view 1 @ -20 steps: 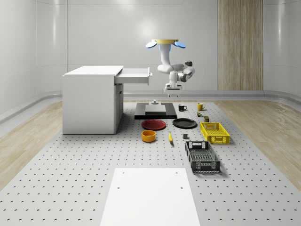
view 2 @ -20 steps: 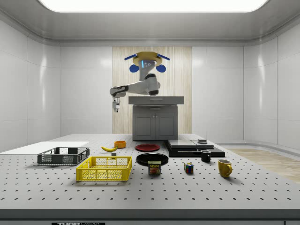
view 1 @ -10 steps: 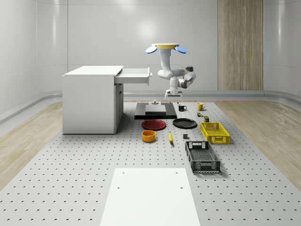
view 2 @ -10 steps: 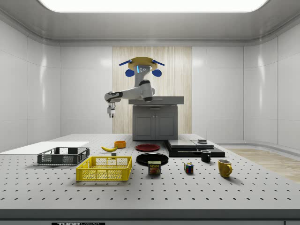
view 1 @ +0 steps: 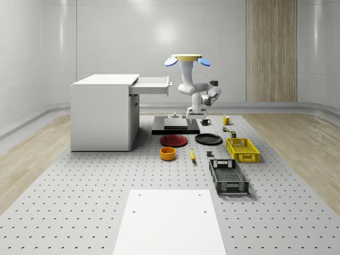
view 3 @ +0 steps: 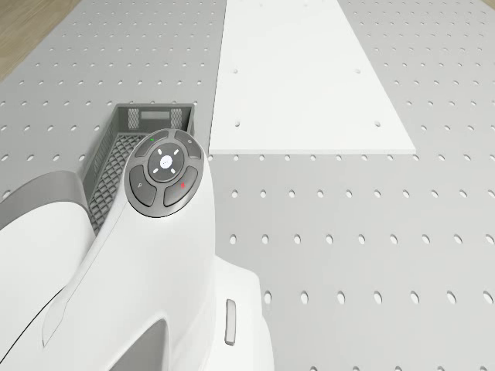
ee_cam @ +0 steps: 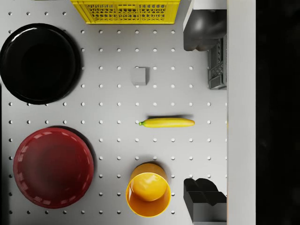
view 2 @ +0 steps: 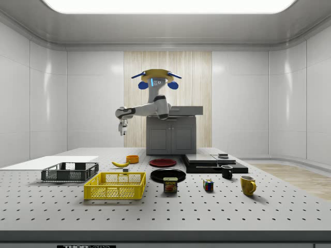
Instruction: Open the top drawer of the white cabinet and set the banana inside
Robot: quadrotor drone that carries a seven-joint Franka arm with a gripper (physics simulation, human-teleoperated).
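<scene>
Banana (ee_cam: pixel 167 123) lies flat, stem end toward red plate (ee_cam: pixel 52 168).

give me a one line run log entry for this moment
stage: moving to banana | top drawer: open | drone: hovering above table | tool: open, high over banana, empty | banana: on table

In the wrist view the yellow crate (ee_cam: pixel 125 11) is cut by the edge, and the black crate (ee_cam: pixel 217 65) sits partly behind a gripper finger (ee_cam: pixel 202 29); in the drone view the arm (view 3: pixel 139 270) hides part of that crate
</scene>
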